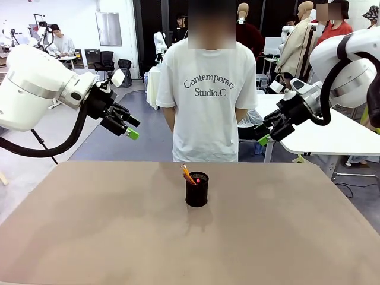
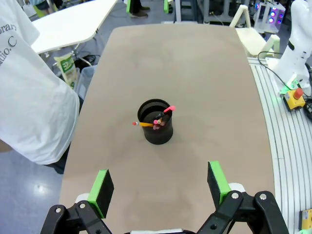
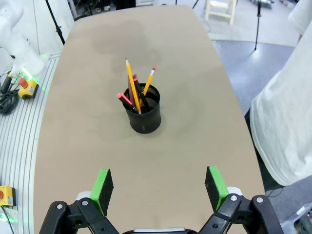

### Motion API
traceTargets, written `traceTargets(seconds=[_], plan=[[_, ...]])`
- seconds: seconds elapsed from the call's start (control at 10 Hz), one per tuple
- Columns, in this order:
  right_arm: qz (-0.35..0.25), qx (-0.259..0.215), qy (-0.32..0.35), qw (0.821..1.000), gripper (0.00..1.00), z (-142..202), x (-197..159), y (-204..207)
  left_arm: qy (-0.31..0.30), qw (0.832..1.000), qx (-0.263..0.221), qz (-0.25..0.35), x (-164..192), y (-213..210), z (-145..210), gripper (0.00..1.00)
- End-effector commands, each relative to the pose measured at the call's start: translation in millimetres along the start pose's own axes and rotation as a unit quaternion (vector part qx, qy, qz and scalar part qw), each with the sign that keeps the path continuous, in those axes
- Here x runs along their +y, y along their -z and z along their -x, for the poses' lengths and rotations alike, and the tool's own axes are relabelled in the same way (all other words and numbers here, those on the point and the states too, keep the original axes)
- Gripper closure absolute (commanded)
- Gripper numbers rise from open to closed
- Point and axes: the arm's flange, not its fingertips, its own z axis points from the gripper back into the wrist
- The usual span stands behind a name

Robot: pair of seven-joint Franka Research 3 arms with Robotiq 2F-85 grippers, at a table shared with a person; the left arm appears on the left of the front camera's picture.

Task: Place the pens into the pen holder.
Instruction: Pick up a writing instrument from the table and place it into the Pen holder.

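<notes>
The black mesh pen holder (image 1: 197, 189) stands upright near the middle of the brown table (image 1: 89, 237), slightly toward the person's side. The pens (image 3: 135, 92) are inside it: in the right wrist view two orange-yellow pencils (image 3: 130, 83) lean out above the rim, one long and one shorter with a red tip, together with a dark pen and a reddish-pink one at the rim. In the left wrist view the same pen holder (image 2: 155, 122) shows a pencil lying across its mouth and a pink end poking up at the rim.

The left gripper (image 1: 126, 126) hangs in the air well to the left of the pen holder and above it, its jaws spread wide with nothing between the green pads (image 2: 101, 185). The right gripper (image 1: 266, 133) hangs well to the right of the pen holder, also raised off the table, jaws likewise spread and empty; its green pads (image 3: 215, 185) frame bare tabletop short of the pen holder.

A person in a white printed T-shirt (image 1: 206, 95) stands straight behind the pen holder at the table's far edge, arms behind the back
</notes>
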Motion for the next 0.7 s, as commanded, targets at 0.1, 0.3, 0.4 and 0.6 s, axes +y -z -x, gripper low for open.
traceTargets(seconds=[0.1,0.3,0.4,0.6], plan=[[0.005,0.005,-0.003,1.000,0.00,-2.0,2.3,0.7,-0.005,1.000,0.006,-0.002,-0.6,-0.1,-1.9,0.00],[0.005,0.005,-0.003,1.000,0.00,-2.0,2.3,0.7,-0.005,1.000,0.006,-0.002,-0.6,-0.1,-1.9,0.00],[0.005,0.005,-0.003,1.000,0.00,-2.0,2.3,0.7,-0.005,1.000,0.006,-0.002,-0.6,-0.1,-1.9,0.00],[0.005,0.005,-0.003,1.000,0.00,-2.0,2.3,0.7,-0.005,1.000,0.006,-0.002,-0.6,-0.1,-1.9,0.00]])
